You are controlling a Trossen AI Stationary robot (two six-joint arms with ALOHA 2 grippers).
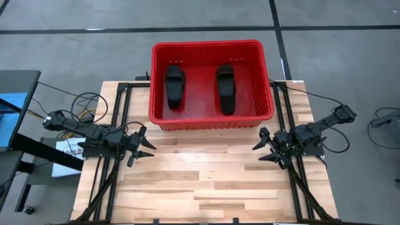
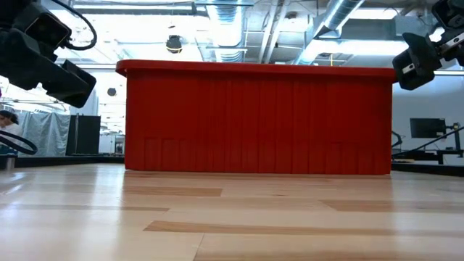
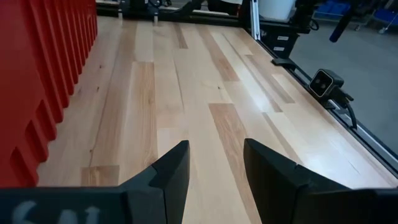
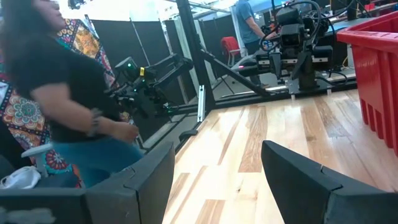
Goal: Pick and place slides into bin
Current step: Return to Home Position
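Observation:
Two black slides (image 1: 175, 85) (image 1: 226, 89) lie side by side on the floor of the red bin (image 1: 211, 122), which stands at the table's far middle. My left gripper (image 1: 147, 145) hovers open above the table's left side, near the bin's near left corner, holding nothing; in its wrist view bare wood shows between the fingers (image 3: 216, 167). My right gripper (image 1: 262, 148) hovers open at the table's right side, near the bin's near right corner, also holding nothing (image 4: 217, 165).
Bare wooden tabletop (image 1: 206, 181) stretches in front of the bin between the two arms. Black frame rails (image 1: 119, 125) run along both table sides. A person (image 4: 68, 99) stands beyond the table's near edge in the right wrist view.

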